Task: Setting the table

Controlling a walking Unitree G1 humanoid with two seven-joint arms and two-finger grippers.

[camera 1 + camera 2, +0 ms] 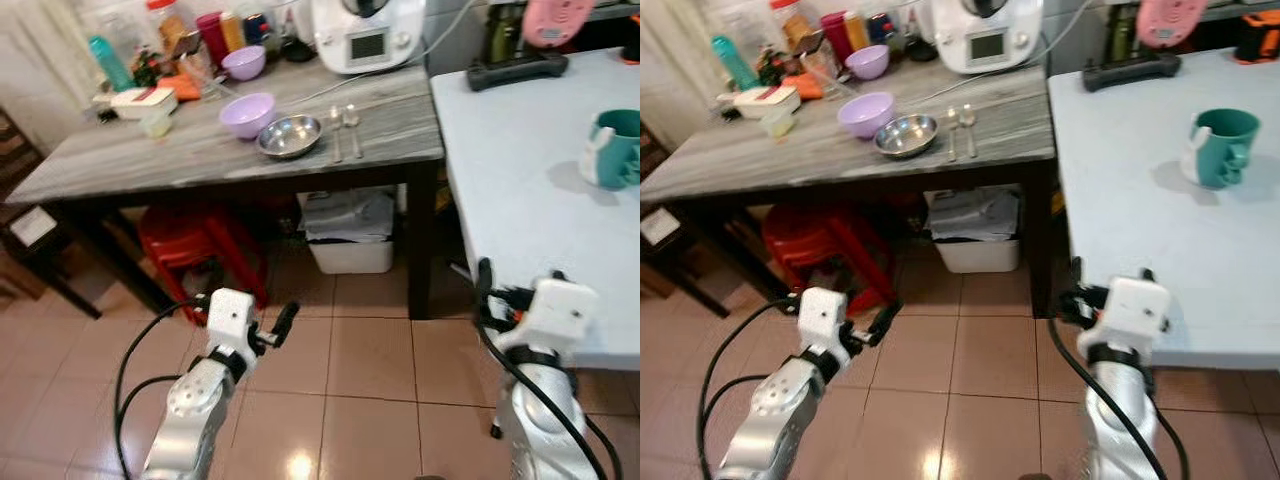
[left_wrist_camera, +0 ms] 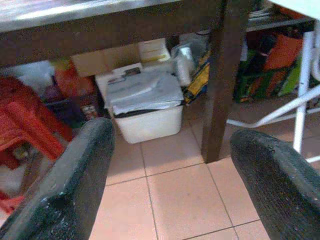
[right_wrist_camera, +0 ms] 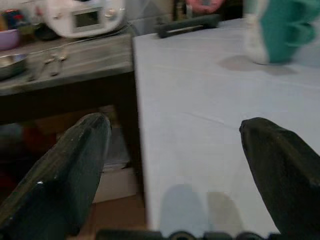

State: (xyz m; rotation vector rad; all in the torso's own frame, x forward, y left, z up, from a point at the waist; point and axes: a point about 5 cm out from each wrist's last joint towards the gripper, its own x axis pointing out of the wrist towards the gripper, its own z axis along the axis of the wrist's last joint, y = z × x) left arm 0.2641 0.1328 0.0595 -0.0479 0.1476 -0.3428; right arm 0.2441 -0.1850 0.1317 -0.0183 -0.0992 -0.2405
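The wooden bench [image 1: 180, 150] carries two purple bowls [image 1: 247, 113], one steel bowl [image 1: 290, 135] and two spoons [image 1: 344, 125]. One teal mug [image 1: 612, 148] stands on the white bench [image 1: 520, 180]. The left tool [image 2: 165, 185] and the right tool [image 3: 175, 175] are both spread and hold nothing.

Even indoor light, soft wrist-view blur

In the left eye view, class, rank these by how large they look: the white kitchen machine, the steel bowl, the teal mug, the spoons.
Largest to smallest as they look:
1. White kitchen machine, cut off by the frame's top edge
2. Steel bowl and teal mug: too alike to rank, and the mug is cropped
3. Spoons
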